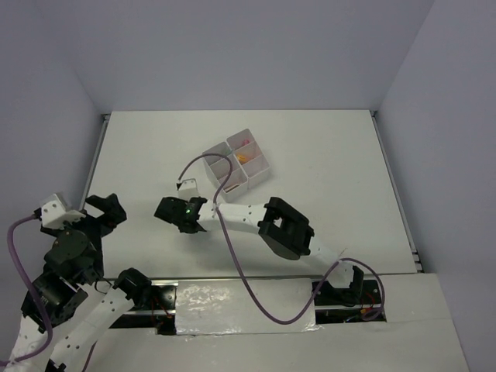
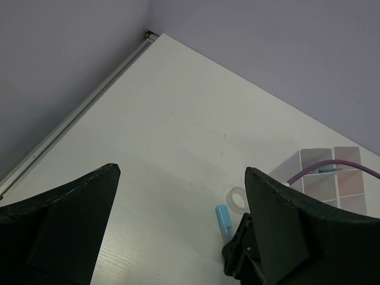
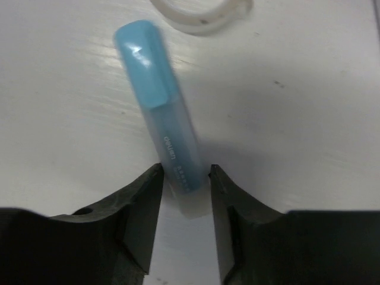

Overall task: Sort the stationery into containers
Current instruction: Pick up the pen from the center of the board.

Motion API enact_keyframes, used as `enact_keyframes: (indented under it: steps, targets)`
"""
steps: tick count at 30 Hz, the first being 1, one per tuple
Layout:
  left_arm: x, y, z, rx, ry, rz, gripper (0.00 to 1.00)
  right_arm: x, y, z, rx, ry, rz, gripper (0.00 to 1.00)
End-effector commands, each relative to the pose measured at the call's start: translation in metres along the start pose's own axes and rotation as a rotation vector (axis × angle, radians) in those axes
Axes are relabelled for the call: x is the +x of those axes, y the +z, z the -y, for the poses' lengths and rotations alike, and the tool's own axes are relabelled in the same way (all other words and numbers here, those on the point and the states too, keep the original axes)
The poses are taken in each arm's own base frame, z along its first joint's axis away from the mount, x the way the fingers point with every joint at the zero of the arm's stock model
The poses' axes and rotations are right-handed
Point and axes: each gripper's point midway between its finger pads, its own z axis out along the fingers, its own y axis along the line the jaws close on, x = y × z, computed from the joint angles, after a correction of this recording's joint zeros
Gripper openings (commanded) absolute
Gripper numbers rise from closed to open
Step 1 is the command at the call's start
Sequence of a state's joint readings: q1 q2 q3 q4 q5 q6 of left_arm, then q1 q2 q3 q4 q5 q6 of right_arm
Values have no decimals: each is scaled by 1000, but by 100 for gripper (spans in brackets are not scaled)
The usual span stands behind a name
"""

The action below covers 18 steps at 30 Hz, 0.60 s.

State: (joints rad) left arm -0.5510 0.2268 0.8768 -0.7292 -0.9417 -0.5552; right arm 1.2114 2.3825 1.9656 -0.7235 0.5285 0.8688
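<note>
A blue highlighter [image 3: 160, 113] lies on the white table, its near end between my right gripper's [image 3: 185, 172] jaws, which are still closing on it. It also shows in the left wrist view [image 2: 224, 217]. A clear tape roll [image 3: 202, 15] lies just beyond its cap. The white four-compartment organiser [image 1: 260, 174] stands behind the right gripper [image 1: 172, 209] and holds pink, orange and green pieces [image 1: 244, 151]. My left gripper [image 1: 101, 209] is open and empty at the near left, well apart from these things.
A purple cable [image 1: 209, 159] loops from the right wrist over the organiser's near side. The table's left rail [image 2: 77, 107] and grey walls bound the space. The organiser [image 2: 332, 172] shows a thin blue piece inside.
</note>
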Motion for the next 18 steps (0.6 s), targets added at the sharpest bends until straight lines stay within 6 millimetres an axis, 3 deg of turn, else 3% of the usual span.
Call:
enact_keyframes:
  steps: [1, 4, 5, 7, 8, 10, 13, 14, 15, 16, 18]
  targets:
    - [-5, 3, 10, 29, -3, 14, 99, 23, 1, 36, 52, -50, -54, 42]
    - [-3, 4, 14, 39, 5, 4, 99, 39, 0, 47, 25, -111, -87, 34]
    - [-2, 5, 15, 38, 9, -2, 99, 40, -6, 45, -13, -148, -97, 20]
    - [0, 5, 20, 55, 7, -16, 99, 53, -3, 50, -54, -179, -101, 6]
    - [3, 6, 23, 66, 13, -28, 99, 47, -17, 45, -113, -201, -81, 6]
    - [8, 6, 39, 133, 9, -61, 99, 54, -21, 54, -162, -232, -51, 5]
    - [27, -1, 66, 258, -45, -162, 99, 42, -58, 55, -277, -268, 44, 4]
    - [41, -2, 73, 292, -54, -204, 99, 22, -85, 49, -342, -244, 119, 4]
    - [46, -4, 84, 337, -88, -225, 99, 33, -90, 62, -341, -267, 121, 4]
    - [67, -9, 101, 412, -124, -305, 99, 28, -101, 65, -361, -271, 148, 4]
    - [72, -14, 127, 512, -200, -336, 99, 17, -130, 79, -423, -235, 214, 4]
